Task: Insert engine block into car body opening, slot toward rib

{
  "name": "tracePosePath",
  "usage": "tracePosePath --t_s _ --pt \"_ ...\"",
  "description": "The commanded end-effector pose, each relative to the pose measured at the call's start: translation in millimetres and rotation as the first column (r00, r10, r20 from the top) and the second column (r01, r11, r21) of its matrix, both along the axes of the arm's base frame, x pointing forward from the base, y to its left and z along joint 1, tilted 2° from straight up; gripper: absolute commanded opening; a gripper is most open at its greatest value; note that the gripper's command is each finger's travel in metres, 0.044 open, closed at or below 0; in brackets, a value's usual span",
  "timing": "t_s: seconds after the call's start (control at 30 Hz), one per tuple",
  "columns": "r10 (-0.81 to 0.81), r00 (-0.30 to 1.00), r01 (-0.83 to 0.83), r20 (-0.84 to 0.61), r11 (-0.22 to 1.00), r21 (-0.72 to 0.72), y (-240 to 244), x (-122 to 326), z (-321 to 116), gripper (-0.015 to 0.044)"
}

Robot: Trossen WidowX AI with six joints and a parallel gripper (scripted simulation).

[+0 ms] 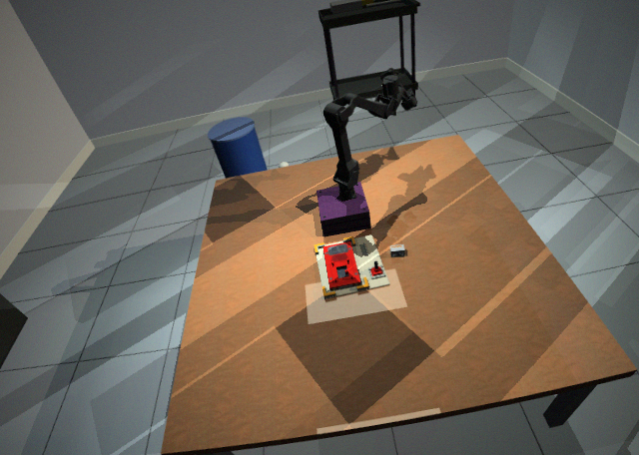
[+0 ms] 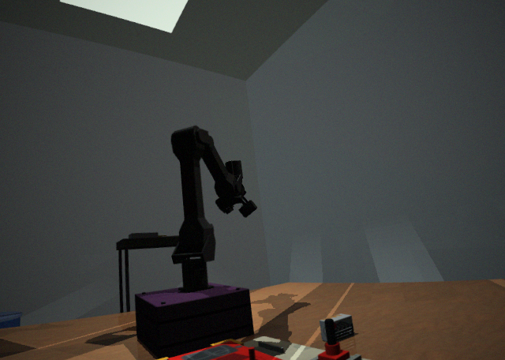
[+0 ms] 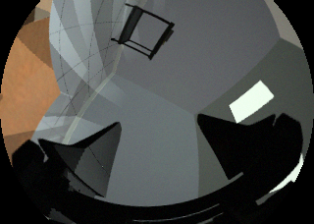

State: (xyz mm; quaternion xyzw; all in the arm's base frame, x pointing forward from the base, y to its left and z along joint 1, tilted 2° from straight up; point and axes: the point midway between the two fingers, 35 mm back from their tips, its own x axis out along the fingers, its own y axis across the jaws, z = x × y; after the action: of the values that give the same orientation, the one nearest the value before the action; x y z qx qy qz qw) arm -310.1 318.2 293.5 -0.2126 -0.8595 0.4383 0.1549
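- Blue barrel (image 1: 237, 146) stands on the tiled floor off the table's far left corner, with a small white ball (image 1: 283, 165) just beside it at the table edge.
- Brown wooden table (image 1: 464, 305) carries the purple base (image 1: 342, 211), and the dark arm (image 1: 344, 146) rises from it.
- Just in front of the base lies a pale board (image 1: 384, 280) with yellow corner pieces; the red car body (image 1: 340, 266) sits on its left part, and a small red-and-black part (image 1: 377, 270) stands on its right part.
- Right of the board, apart from it on the bare wood, sits the grey engine block (image 1: 397, 250); the exterior view shows it behind the red-and-black part.
- High above the table's far side, the gripper (image 2: 237, 206) hangs in the air well away from the block, its fingers spread wide with nothing between them.
- Behind the arm, a black two-shelf cart (image 1: 368, 43) stands on the floor near the back wall.
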Motion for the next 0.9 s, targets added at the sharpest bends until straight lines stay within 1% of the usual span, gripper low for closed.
tracePosePath --t_s 0.0,0.2,0.43,0.67,0.87 --pt "-0.046 0.999 0.045 -0.004 0.998 -0.053 12 13 -4 0.044" --pt "-0.12 0.993 0.115 -0.015 0.979 -0.17 33 34 -14 0.044" --pt "-0.24 0.971 0.223 -0.014 0.92 -0.321 60 68 -30 0.044" --pt "-0.361 0.933 0.329 0.011 0.838 -0.436 81 107 -47 0.044" --pt "-0.454 0.891 0.375 -0.001 0.737 -0.563 95 136 -60 0.044"
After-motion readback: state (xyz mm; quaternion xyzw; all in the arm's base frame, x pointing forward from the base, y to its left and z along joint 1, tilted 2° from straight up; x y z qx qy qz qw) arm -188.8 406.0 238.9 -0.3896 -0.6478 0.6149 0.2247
